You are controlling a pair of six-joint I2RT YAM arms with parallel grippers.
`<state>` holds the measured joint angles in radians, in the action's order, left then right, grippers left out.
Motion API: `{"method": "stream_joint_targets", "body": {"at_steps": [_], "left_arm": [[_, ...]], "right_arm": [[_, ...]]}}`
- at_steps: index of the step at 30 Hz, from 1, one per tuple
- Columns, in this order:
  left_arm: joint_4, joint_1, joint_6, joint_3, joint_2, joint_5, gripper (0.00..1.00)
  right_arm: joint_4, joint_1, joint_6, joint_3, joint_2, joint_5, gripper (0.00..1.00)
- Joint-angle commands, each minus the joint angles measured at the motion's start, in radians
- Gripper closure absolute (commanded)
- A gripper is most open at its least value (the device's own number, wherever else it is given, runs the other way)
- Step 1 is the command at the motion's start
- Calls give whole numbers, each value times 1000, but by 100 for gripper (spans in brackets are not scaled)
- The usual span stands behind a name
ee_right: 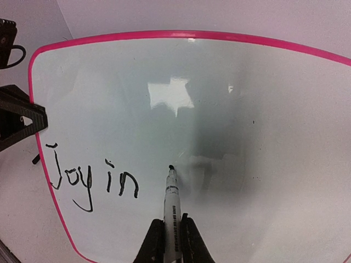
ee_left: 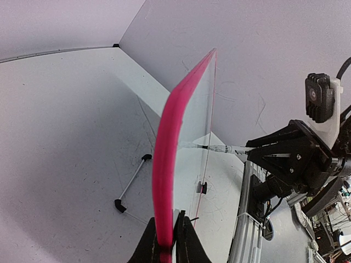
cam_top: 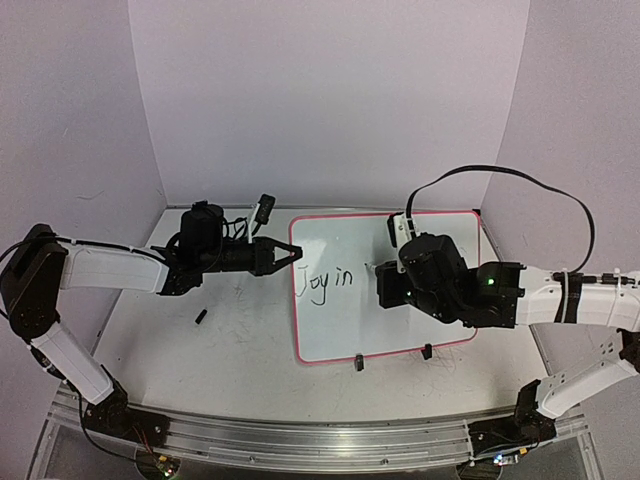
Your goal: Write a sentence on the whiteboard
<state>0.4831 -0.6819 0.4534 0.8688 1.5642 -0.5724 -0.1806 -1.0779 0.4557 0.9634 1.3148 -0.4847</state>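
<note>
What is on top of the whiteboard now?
On the whiteboard: black writing "Joy in"; the right gripper's marker points at it. That gripper hides the board beneath it.

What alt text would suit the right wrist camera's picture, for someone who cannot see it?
A marker pinched in the right gripper points its black tip at a pink-edged whiteboard, just after the handwritten words "Joy in". At the far left, the dark left gripper grips the board's edge.
</note>
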Motion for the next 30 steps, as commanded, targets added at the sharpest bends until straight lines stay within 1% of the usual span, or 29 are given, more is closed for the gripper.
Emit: {"method": "stream_joint_targets", "body": {"at_steps": [1, 11, 30], "left_arm": [[-6, 4, -16, -8, -24, 77, 100], [-6, 4, -16, -5, -21, 76, 100], [-6, 4, -13, -4, -16, 73, 100]], "right_arm": [[2, 2, 26, 8, 0, -4, 100], [-13, 0, 59, -29, -6, 40, 100], [-37, -19, 115, -80, -22, 53, 100]]}}
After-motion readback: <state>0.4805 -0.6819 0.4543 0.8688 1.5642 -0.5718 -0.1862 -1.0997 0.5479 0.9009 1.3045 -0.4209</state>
